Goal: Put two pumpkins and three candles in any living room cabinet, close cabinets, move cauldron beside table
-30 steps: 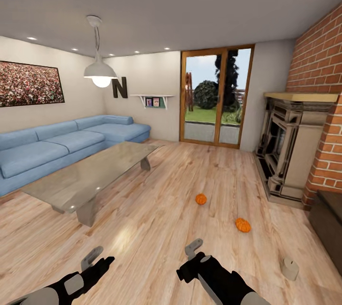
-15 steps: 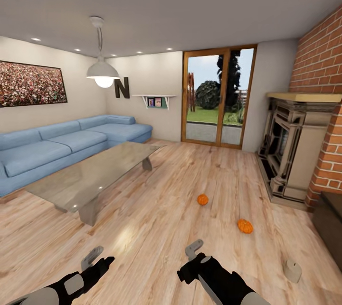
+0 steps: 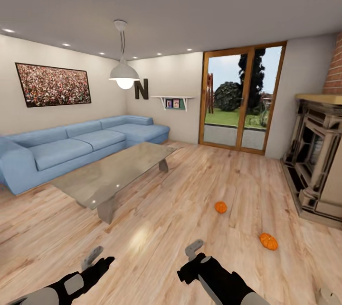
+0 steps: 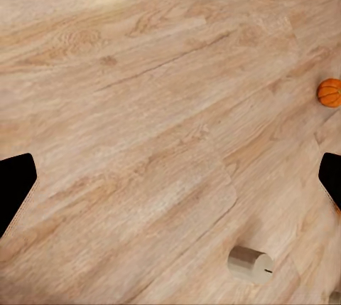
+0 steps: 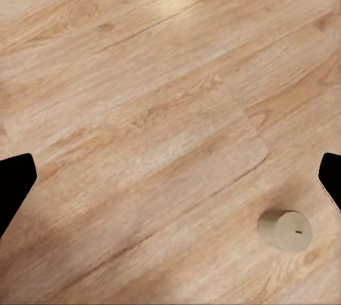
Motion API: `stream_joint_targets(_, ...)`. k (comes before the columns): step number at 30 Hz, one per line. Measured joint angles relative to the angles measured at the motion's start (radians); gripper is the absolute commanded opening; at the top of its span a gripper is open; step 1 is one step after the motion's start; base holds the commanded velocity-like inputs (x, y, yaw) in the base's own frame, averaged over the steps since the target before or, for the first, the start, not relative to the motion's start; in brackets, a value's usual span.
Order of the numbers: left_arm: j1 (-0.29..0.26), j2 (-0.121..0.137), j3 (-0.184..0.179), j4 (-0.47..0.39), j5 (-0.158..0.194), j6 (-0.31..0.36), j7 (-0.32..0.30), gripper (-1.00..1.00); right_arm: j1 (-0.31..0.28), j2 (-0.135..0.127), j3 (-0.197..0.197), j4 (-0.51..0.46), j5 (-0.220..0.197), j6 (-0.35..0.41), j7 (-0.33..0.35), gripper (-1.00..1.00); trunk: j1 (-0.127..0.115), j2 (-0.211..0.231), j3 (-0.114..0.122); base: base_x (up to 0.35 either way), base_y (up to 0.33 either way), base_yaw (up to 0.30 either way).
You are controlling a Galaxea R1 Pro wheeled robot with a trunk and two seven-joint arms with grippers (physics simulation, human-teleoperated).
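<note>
Pumpkins are lying loose on the wood floor [image 3: 156, 229]: one pumpkin [image 3: 220, 207] is sitting near the middle of the room, the other [image 3: 268, 241] nearer the fireplace [image 3: 318, 172], the two well apart. A candle [image 5: 284, 230] is lying on the boards in the right wrist view. The pumpkins are probably light and stiff (ribbed and round, so likely to roll), and closing across the widest part of the body looks safest. The candle is looking light but smooth; gripping across its side is the better bet. The low table [image 3: 114, 174] is standing beside the blue sofa [image 3: 76, 143]. The left gripper [image 3: 90, 260] and right gripper [image 3: 194, 250] are both hanging empty, fingers spread apart, over bare floor.
</note>
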Motion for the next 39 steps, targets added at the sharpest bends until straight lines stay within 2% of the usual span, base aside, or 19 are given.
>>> stream_joint_targets(8, 0.0, 0.0, 0.0, 0.0, 0.0, 0.0, 0.0, 1.0, 0.0, 0.0, -0.001, 0.0, 0.0, 0.0, 0.001, 1.0, 0.0, 0.0, 0.003, 0.298, 0.0, 0.18)
stream_joint_targets(18, 0.0, 0.0, 0.0, 0.0, 0.0, 0.0, 0.0, 1.0, 0.0, 0.0, -0.001, -0.001, 0.0, 0.0, 0.0, 1.0, 0.0, 0.0, 0.003, 0.05, -0.006, 0.007)
stream_joint_targets(30, 0.0, 0.0, 0.0, 0.0, 0.0, 0.0, 0.0, 1.0, 0.0, 0.0, -0.001, 0.0, 0.0, 0.0, 0.0, 1.0, 0.0, 0.0, 0.003, 0.265, -0.139, 0.0)
stream_joint_targets(39, 0.0, 0.0, 0.0, 0.0, 0.0, 0.0, 0.0, 1.0, 0.0, 0.0, -0.001, 0.0, 0.0, 0.0, 0.0, 1.0, 0.0, 0.0, 0.003, 0.068, -0.037, 0.002)
